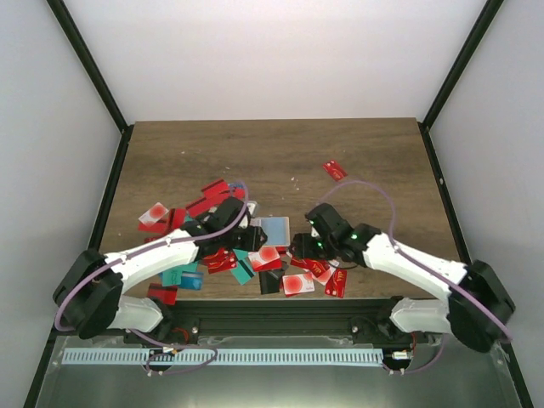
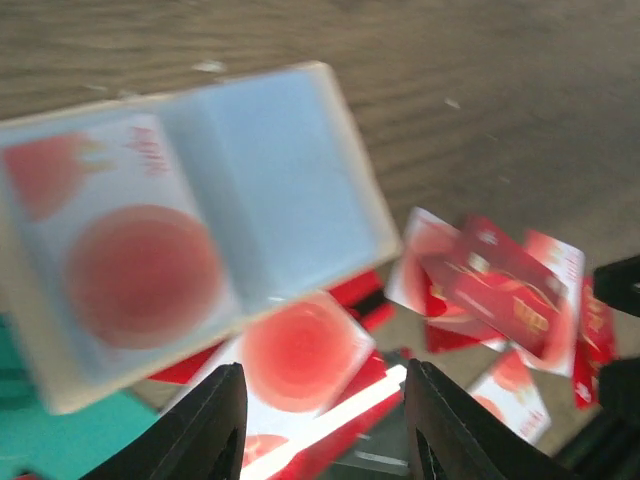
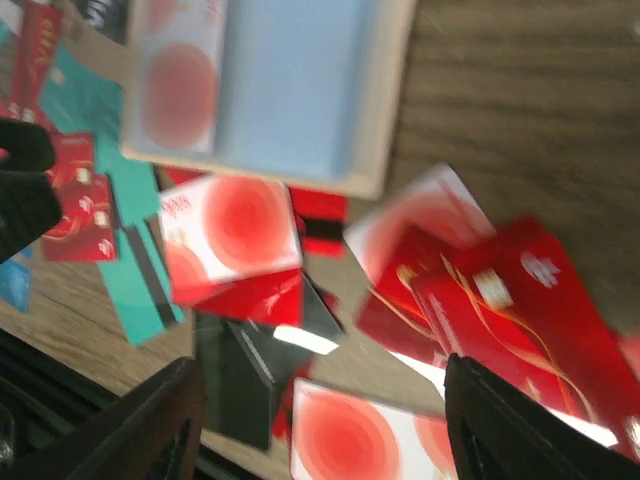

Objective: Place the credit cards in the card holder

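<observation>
The card holder [image 1: 276, 229] lies open on the table between both grippers, its light blue inside facing up [image 2: 280, 180] [image 3: 300, 90]. A white card with a red disc [image 2: 130, 260] [image 3: 180, 80] rests on one half of it. More credit cards [image 1: 297, 283], red, white-red, teal and black, are scattered around it [image 2: 500, 290] [image 3: 230, 225]. My left gripper [image 1: 248, 238] [image 2: 320, 420] hovers open just left of the holder, with nothing between its fingers. On the holder's right, my right gripper [image 1: 299, 247] [image 3: 320, 430] is open above loose cards and grips nothing.
A single red card [image 1: 335, 170] lies apart at the back right. A heap of red cards [image 1: 174, 217] spreads to the left behind the left arm. Teal and blue cards [image 1: 183, 278] lie near the table's front edge [image 1: 280, 299].
</observation>
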